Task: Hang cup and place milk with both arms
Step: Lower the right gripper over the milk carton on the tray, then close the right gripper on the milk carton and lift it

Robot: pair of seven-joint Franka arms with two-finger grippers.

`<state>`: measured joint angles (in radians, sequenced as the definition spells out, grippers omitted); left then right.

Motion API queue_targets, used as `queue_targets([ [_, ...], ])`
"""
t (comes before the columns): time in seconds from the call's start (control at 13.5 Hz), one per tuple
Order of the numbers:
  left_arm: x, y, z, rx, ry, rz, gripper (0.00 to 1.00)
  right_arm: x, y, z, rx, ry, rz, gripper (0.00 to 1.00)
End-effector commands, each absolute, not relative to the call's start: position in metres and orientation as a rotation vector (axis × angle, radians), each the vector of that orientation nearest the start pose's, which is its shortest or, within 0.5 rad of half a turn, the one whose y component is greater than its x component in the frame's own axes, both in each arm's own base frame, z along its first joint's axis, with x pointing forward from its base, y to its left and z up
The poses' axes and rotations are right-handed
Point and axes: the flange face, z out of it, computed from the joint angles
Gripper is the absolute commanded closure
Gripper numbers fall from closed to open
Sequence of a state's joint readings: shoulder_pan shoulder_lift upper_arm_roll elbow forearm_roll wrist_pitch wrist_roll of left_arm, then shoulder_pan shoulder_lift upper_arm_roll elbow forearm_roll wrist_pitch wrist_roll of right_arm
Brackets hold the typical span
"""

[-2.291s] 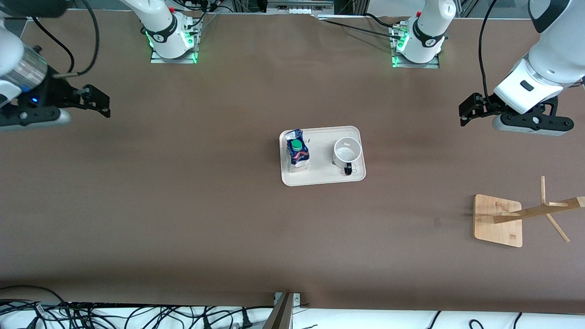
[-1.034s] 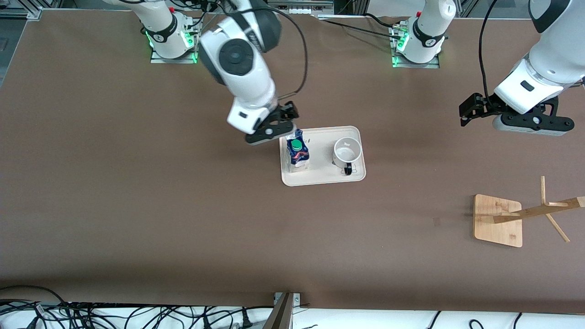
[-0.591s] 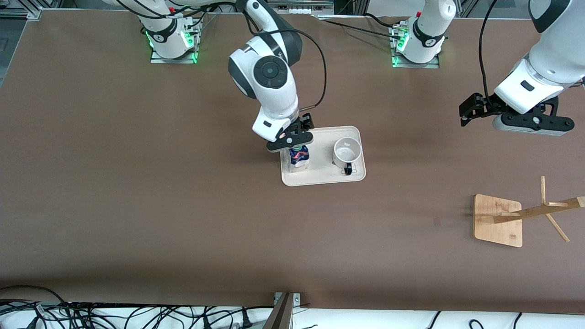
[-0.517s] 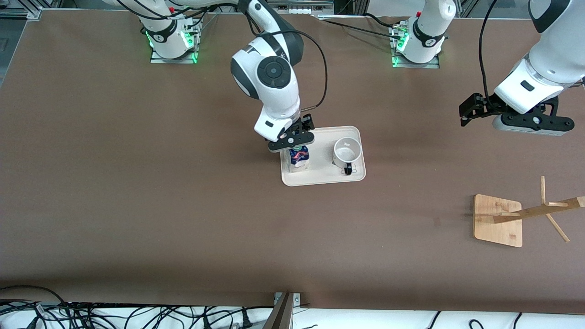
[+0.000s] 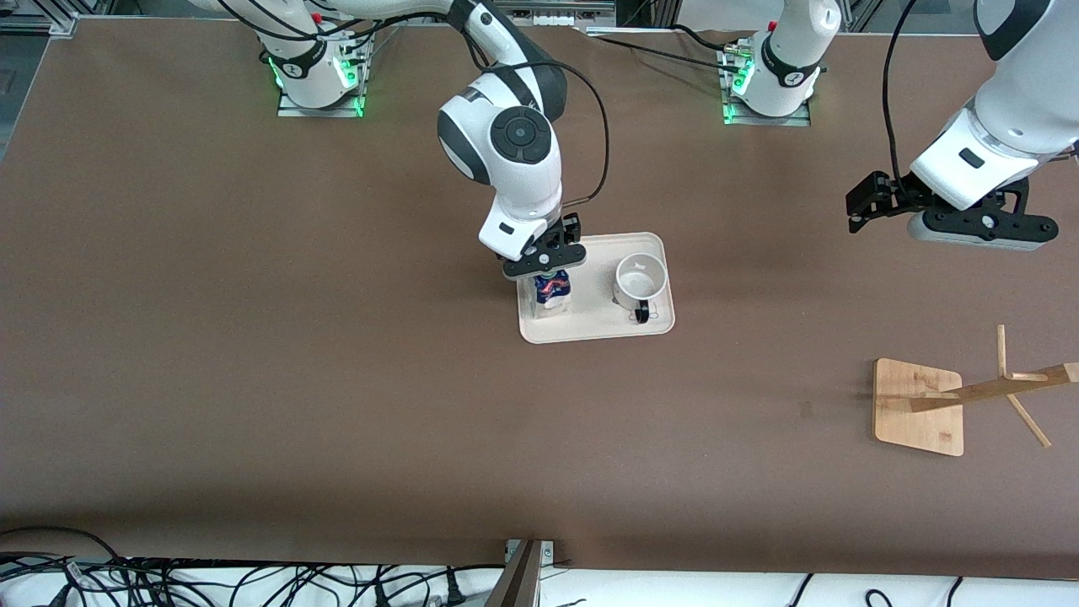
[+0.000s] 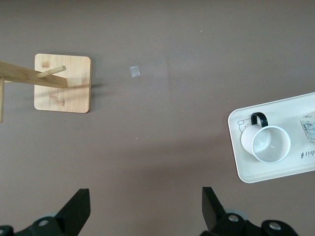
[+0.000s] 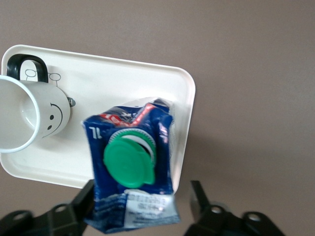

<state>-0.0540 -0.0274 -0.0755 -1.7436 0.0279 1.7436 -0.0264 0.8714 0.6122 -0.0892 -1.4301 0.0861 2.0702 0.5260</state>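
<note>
Right wrist view showed the milk (image 7: 129, 167) standing upright on the white tray (image 7: 123, 73), its green cap (image 7: 129, 162) facing up, with the right pincer (image 7: 140, 206) spread wide, one finger on either side of the carton. Whether the fingers touched the carton could not be told. The cup (image 7: 27, 115) stood upright on the same tray beside the milk, apart from it, its smiley face toward the carton and its black handle (image 7: 22, 64) sticking out from the rim.

From the front view, the milk (image 5: 551, 291) sat on the tray's (image 5: 607, 330) end toward the right arm, partly covered by the right pincer (image 5: 548, 265), which hung directly over it. The cup (image 5: 641, 280) sat on the tray's end toward the left arm, handle pointing toward the front camera. The tray lay at the middle of the brown surface (image 5: 337, 379).

The left pincer (image 5: 868, 202) waited in the air over the surface's left-arm end, its fingers (image 6: 76, 209) spread apart with nothing between them. A wooden cup rack (image 5: 919, 406) stood nearer the front camera than that pincer, well apart from the tray.
</note>
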Motion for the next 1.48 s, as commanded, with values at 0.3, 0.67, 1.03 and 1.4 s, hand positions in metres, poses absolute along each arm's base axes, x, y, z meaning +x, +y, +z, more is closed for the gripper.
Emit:
queue_targets([
  [0.3,0.556,-0.069,0.579,-3.087,0.193,-0.039,0.00,0.498,0.526,0.343,-3.092,-0.360,-0.045,0.43],
  [0.67,0.556,-0.069,0.578,-3.087,0.193,-0.036,0.00,0.498,0.523,0.361,-3.084,-0.363,-0.045,0.47],
  [1.03,0.556,-0.069,0.578,-3.088,0.191,-0.036,0.00,0.525,0.469,0.435,-3.060,-0.258,-0.043,0.47],
  [1.4,0.556,-0.069,0.579,-3.088,0.191,-0.039,0.00,0.596,0.321,0.439,-3.089,-0.196,0.079,0.47],
])
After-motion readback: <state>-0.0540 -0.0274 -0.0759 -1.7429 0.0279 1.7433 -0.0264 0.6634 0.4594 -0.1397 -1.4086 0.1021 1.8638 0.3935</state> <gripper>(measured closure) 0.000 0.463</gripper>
